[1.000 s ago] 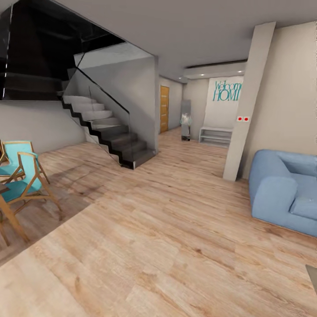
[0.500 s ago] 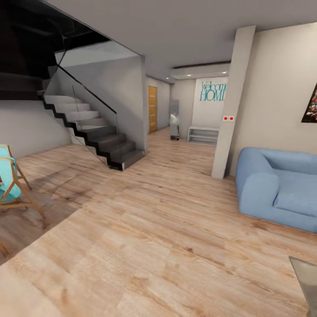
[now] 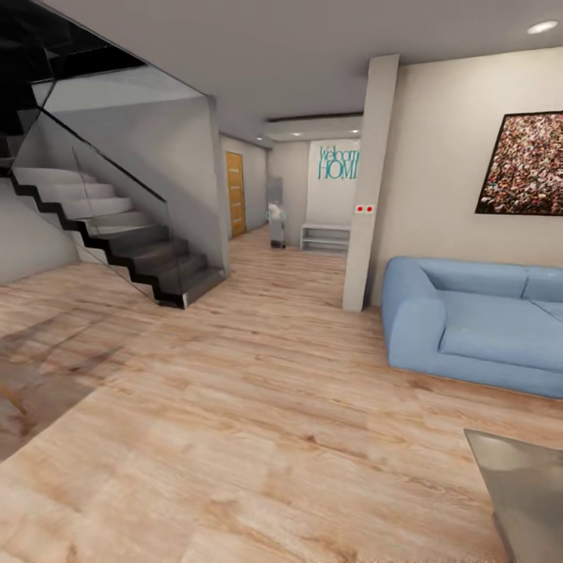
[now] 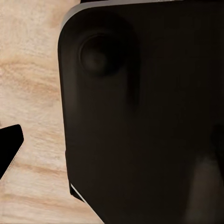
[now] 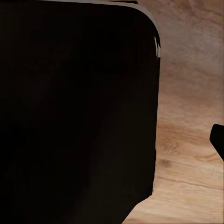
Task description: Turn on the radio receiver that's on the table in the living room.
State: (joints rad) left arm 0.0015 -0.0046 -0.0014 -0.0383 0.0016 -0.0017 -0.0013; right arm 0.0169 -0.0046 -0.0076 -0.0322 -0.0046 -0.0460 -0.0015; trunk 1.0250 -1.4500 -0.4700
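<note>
Neither wrist view resolves a claw. Each shows a large black rounded panel [image 4: 140,116], apparently the robot's own body, above the wood floor [image 4: 32,84]. A dark tip sits at the frame edge in the left wrist view and another in the right wrist view, too little of either to tell whether the left or right claw is spread or pressed together.

Change over the last second: the head view has swung toward the robot's right. The stairs [image 3: 117,242] have slid to the left edge, the teal chairs have left the frame, and more of the sofa [image 3: 477,328] and a crowd picture [image 3: 525,163] have come in. A glossy grey table [image 3: 520,485] corner has grown at the lower right. This is judged to be camera and base turning toward the living room, not motion of the objects.

The radio cannot be seen; it presumably lies farther along the table, beyond the right edge.

Clearance: open floor lies ahead and left. The table corner is the nearest edge, with a floor lane between it and the sofa. The pillar [image 3: 367,188] stands well apart.
</note>
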